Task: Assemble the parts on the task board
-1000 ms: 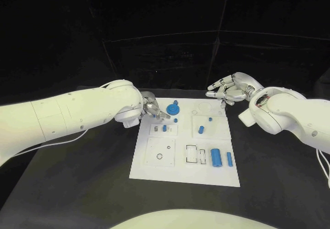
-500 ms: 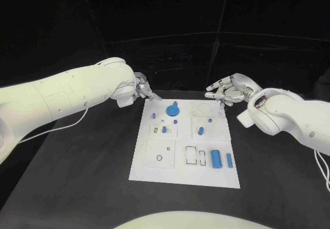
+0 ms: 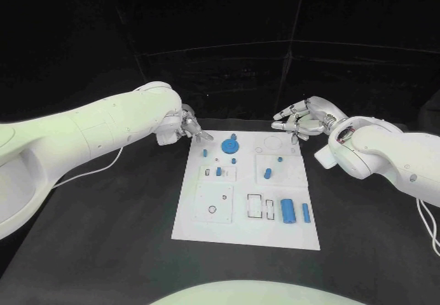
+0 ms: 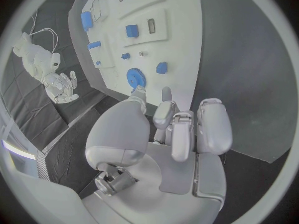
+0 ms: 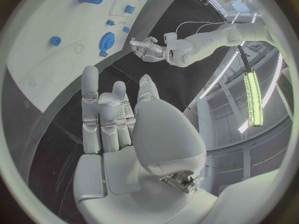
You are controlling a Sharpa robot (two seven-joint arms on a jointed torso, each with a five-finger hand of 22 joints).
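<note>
The black table [image 3: 110, 216] has a matte, dark surface. A thin white cable [image 3: 91, 176] hangs from the left arm, in a loose curve. Behind the table hangs a black backdrop [image 3: 229, 38] with faint straight seams.

Both robot hands, left [image 3: 186, 125] and right [image 3: 302, 120], hover off the task board's [image 3: 211, 230] far corners, its top unobstructed.
</note>
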